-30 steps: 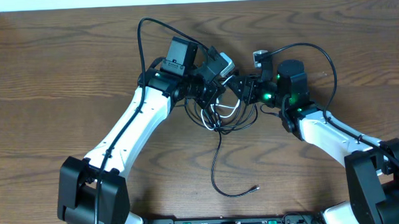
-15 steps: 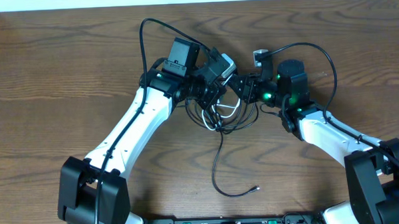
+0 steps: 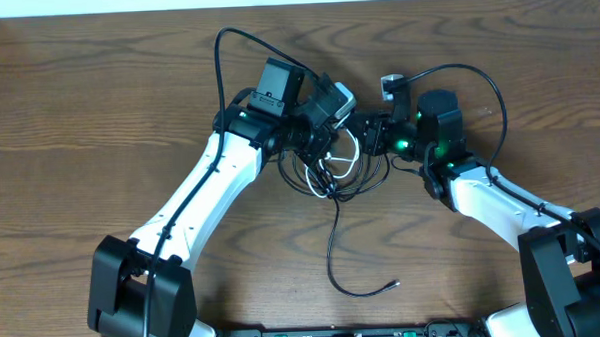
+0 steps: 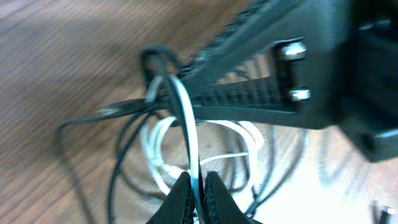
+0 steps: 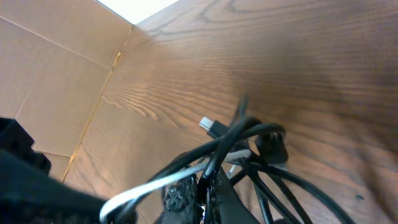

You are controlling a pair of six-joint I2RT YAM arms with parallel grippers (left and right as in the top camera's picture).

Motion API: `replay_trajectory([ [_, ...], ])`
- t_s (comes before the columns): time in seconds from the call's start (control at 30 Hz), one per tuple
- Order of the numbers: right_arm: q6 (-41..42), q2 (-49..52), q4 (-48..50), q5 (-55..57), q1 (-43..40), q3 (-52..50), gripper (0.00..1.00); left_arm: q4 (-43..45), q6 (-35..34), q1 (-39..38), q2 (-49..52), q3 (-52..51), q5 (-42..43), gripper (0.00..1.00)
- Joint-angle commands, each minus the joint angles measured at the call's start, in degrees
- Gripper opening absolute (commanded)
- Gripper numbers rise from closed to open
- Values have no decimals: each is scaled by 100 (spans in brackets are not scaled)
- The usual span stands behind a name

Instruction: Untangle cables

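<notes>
The cables hang tangled above the bench at upper centre of the overhead view. One black strand runs down-frame, its plug pointing right. The left claw and right claw each pinch the cables.

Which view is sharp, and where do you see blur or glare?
Overhead: sharp and evenly lit, the cables clear above the wooden table. Left wrist: soft all over. Right wrist: close cables blurred, wood grain behind sharper, white glare at the top edge.
</notes>
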Motion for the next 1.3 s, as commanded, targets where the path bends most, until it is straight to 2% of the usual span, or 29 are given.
replay_trajectory([
  [0.0,-33,-101,0,-208,57,85,1,-9,-33,-20,-26,22,-420,8],
  [0.13,-33,-101,0,-330,57,87,1,4,-26,-20,-26,22,-474,8],
  [0.37,-31,-103,87,-870,35,87,1,59,35,-2,-26,22,-1797,8],
  [0.5,22,-114,369,-1377,-48,87,1,122,31,109,0,20,-2223,8],
  [0.8,256,-142,1180,-2369,-149,87,1,122,-205,374,240,20,-2221,8],
  [1.27,894,-144,2763,-2398,-503,87,1,-114,-203,374,546,20,-2221,8],
])
